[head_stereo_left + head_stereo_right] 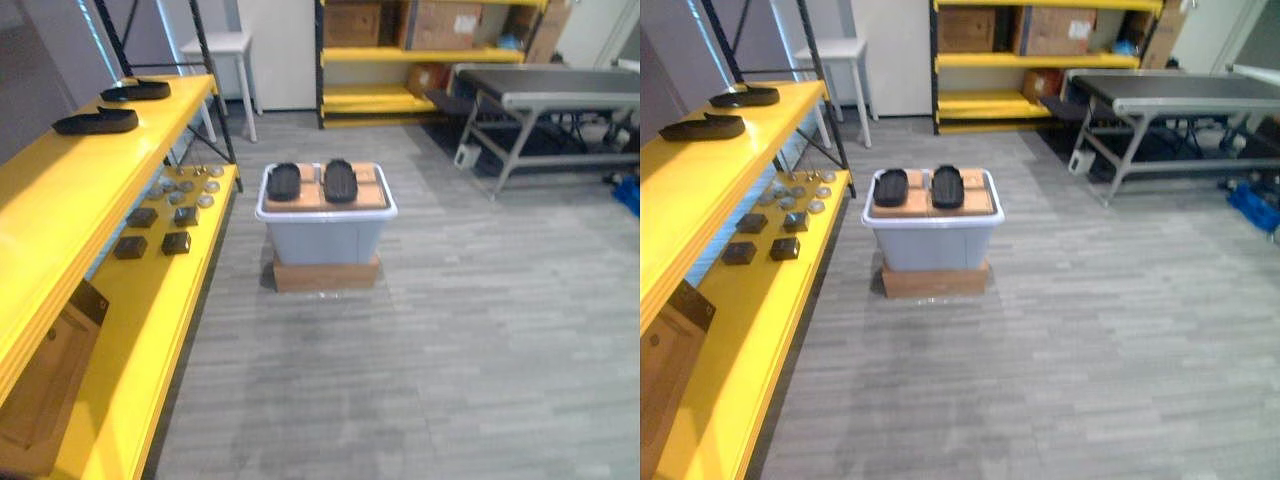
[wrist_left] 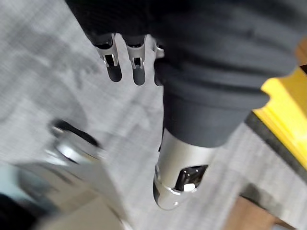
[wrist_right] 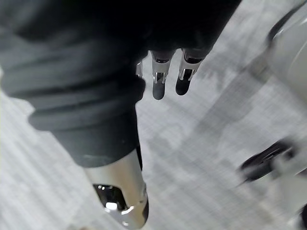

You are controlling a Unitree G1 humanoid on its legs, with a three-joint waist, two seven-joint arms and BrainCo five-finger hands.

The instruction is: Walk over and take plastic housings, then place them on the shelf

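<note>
**While both hands hang empty, two housings wait on the bin ahead**

Although the task calls for housings on the shelf, the two nearest black plastic housings, one on the left [image 1: 284, 181] and one on the right [image 1: 340, 180], are not yet in hand. They lie side by side on cardboard boxes [image 1: 372, 192] that fill a grey bin [image 1: 322, 240], which stands on a low brown box [image 1: 325, 275]. Each long axis runs straight away from the robot, and the two are just apart from each other.

The bin stands ahead, well apart from the robot, with open floor between. The left hand [image 2: 113, 67] hangs over the floor with fingers straight and slack, nothing in them. The right hand [image 3: 159, 84] hangs likewise, fingers apart from the thumb and empty. Neither hand looks clearly nearer; judged from the layout, the left housing falls to the left arm and the right housing to the right arm once the robot closes in.

The yellow shelf [image 1: 60, 200] runs along the robot's left. Two more housings [image 1: 135, 91] [image 1: 96, 122] already rest on its upper level, with bare board nearer the robot. Small dark blocks and round parts [image 1: 160, 225] lie on the lower level.

Assessment: the walking stage is in hand; the pickup has not begun.
</note>
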